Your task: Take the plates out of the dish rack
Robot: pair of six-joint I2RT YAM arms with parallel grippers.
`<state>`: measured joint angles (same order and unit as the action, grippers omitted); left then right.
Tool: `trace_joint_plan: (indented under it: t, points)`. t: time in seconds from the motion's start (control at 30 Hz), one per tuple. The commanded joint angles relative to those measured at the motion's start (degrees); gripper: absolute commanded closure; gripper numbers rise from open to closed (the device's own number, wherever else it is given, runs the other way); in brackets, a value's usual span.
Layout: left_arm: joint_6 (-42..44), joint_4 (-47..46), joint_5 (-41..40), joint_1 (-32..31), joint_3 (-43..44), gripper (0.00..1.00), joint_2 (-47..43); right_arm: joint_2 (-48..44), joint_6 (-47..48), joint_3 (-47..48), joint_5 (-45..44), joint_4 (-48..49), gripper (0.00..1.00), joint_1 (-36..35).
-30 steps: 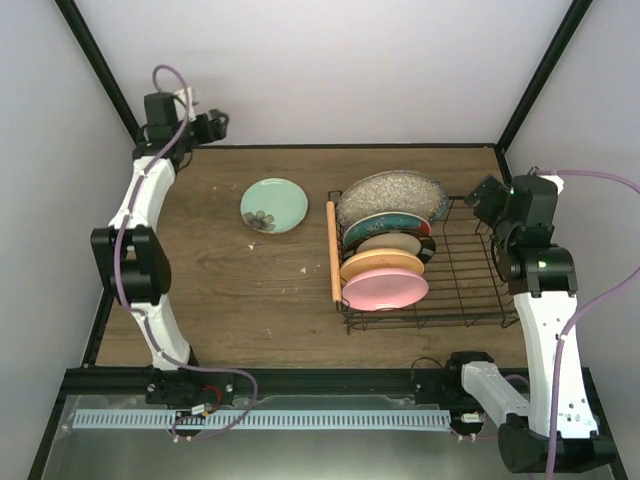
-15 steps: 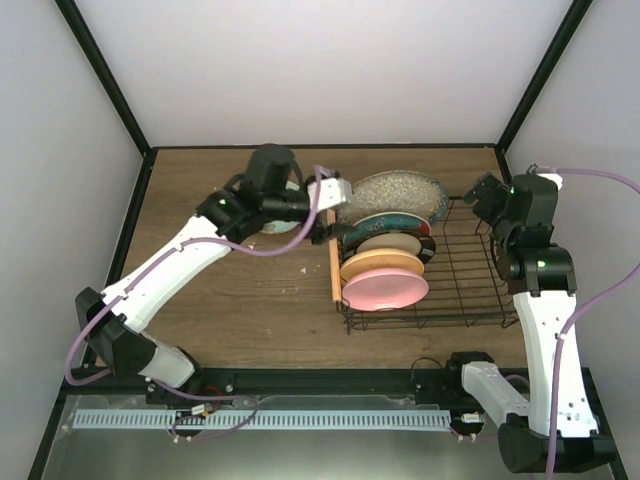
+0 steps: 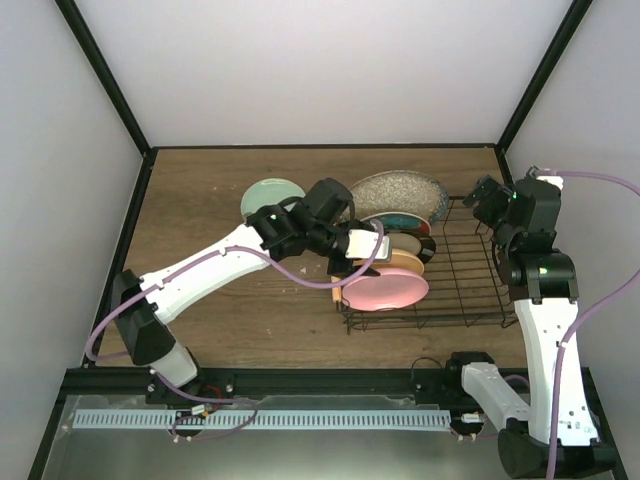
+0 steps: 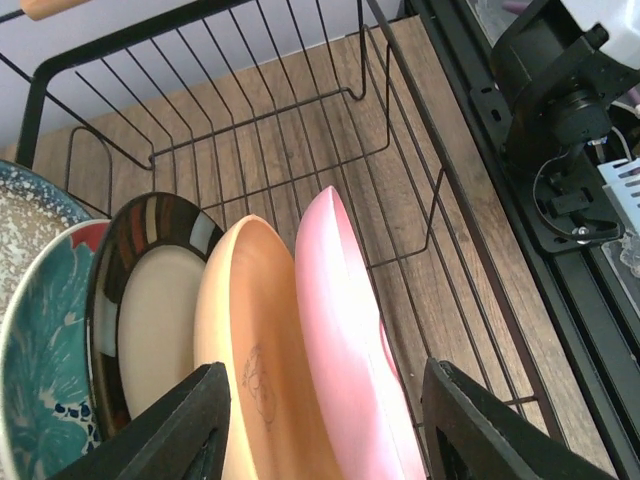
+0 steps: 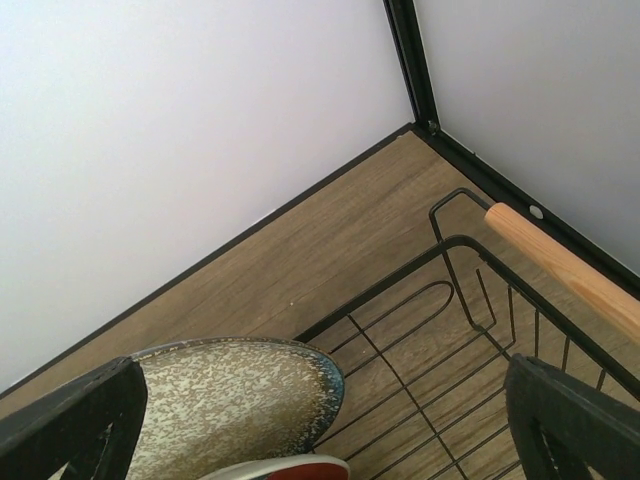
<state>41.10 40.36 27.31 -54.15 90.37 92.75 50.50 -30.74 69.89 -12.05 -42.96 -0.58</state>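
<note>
Swung over from the far left corner of the tabletop [image 3: 230,300], the left arm [image 3: 200,275] now reaches the dish rack [image 3: 470,290] by the right edge. Five plates stand on edge in it, the grey speckled plate [image 3: 400,190] farthest and the pink plate [image 3: 390,290] nearest. The pale green plate [image 3: 265,195] lies flat near the far edge. The left gripper [image 4: 320,410] hangs over the pink rim, jaws half open. The right gripper [image 3: 488,198], near the far right corner, has its jaws wide.

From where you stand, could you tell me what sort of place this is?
Probably a robot test cell, not a kitchen: white walls in a black frame, left arm and right arm mounted at the table edge, a dish rack of plates.
</note>
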Motion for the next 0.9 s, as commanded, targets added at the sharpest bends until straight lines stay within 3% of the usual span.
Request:
trace_joint_plan:
  t: [0.0,0.7,0.87]
  points:
    - [0.6,2.1,-3.2,-2.0,3.1,0.47,2.3,-1.6,2.3,-0.6,-0.3,0.7,0.0,-0.5]
    - [-7.2,4.1,-13.4,-7.8,6.7,0.6,11.5,-7.0,3.3,-3.3,-0.1,-1.0,0.0,-0.5]
    - [-8.2,3.8,-16.5,-8.6,6.4,0.69,12.1,-8.0,2.9,-3.8,-0.5,-1.6,0.0,-0.5]
